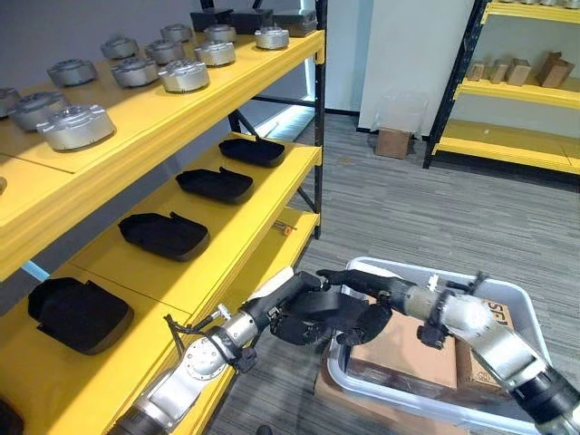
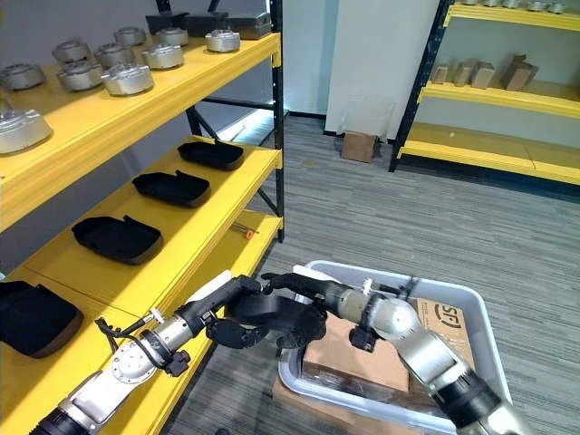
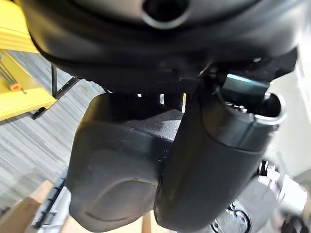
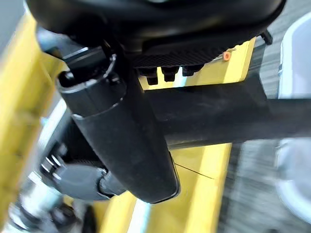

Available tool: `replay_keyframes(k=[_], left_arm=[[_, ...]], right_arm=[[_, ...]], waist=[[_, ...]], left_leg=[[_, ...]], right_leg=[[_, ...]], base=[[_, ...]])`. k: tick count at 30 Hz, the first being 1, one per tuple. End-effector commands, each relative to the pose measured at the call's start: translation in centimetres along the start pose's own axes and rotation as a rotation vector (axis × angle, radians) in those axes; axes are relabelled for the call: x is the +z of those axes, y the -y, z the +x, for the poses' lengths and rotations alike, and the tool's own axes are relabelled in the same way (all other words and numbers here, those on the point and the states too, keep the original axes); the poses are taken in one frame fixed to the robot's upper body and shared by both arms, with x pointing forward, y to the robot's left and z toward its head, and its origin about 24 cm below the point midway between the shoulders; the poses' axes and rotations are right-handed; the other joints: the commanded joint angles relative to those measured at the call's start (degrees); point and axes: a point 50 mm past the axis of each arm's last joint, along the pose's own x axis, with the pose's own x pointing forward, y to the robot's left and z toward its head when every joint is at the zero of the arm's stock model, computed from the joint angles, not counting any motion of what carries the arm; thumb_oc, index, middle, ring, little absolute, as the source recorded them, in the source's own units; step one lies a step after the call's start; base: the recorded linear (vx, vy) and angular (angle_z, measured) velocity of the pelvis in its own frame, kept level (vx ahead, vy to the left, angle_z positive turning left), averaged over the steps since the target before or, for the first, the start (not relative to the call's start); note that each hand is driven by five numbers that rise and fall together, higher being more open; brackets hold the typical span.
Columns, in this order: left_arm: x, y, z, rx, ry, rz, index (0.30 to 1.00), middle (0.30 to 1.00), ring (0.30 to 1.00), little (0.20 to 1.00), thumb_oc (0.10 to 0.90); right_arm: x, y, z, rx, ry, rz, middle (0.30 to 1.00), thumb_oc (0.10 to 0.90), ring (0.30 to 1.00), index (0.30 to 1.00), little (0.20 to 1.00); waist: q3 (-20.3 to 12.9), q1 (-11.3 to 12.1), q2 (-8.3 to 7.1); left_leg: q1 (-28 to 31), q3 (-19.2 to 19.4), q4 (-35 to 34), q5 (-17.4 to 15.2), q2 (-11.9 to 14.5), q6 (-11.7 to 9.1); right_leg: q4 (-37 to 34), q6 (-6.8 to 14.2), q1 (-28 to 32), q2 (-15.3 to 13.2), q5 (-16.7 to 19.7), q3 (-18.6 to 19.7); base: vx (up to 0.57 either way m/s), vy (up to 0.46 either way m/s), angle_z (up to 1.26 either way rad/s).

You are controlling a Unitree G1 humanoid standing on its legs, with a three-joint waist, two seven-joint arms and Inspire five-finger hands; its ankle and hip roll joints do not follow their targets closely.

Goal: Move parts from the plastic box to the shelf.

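Black part, lower centre: gripped by left hand, right hand opening, at plastic box rim, beside yellow shelf.

The near shelf holds 4 black moulded parts and about 12 round metal parts.

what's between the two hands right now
A black molded part, held by the left hand as the right hand opens above the plastic box's corner, seen in the left eye view.
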Motion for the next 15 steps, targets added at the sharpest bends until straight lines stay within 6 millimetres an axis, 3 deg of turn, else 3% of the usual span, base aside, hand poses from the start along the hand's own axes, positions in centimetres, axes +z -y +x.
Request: replay_keyframes(k=[1,6,12,15], left_arm=[[1.9,-1.3,1.0,0.066,0.125,0.032,0.300,0.300,0.300,0.300,0.400],[1.4,-1.5,0.4,0.122,0.105,0.014,0.300,0.300,0.300,0.300,0.400],[0.5,-2.2,-0.6,0.242,0.059,0.037,0.300,0.300,0.300,0.300,0.400],[0.4,-2.7,-1.1,0.296,0.054,0.040,0.300,0.300,0.300,0.300,0.400]], right_arm=[[10.1,3.3,-2.1,-0.171,0.657,-0.041,1.000,0.900,1.000,1.000,1.000],[9.1,3.5,-3.6,-0.242,0.743,0.095,1.000,0.900,1.000,1.000,1.000],[6.8,3.8,-4.6,-0.360,0.937,0.541,1.000,0.900,1.000,1.000,1.000],[5.3,3.4,-4.8,-0.424,0.919,0.641,1.000,0.900,1.000,1.000,1.000]], waist=[[-1.7,-0.4,-2.14],[-1.6,-0.6,-2.09],[-1.9,-0.9,-1.90],[-2.0,-1.4,-1.76]], left_leg=[[2.1,-1.4,-0.5,-2.6,-0.1,0.1],[2.2,-1.6,-0.5,-2.8,-0.1,0.2],[2.0,-1.6,-0.5,-2.7,-0.3,0.3],[1.9,-1.5,-0.5,-2.7,-0.4,0.4]], right_leg=[[2.6,0.5,1.8,-1.3,-3.9,1.0],[2.7,0.5,1.9,-1.2,-4.1,1.2],[2.3,0.5,1.9,-1.1,-3.9,1.1],[2.1,0.6,1.9,-1.2,-3.8,1.1]], base=[[0.00,0.032,0.00],[0.01,0.032,0.00],[0.02,0.065,0.02],[0.03,0.076,0.02]])
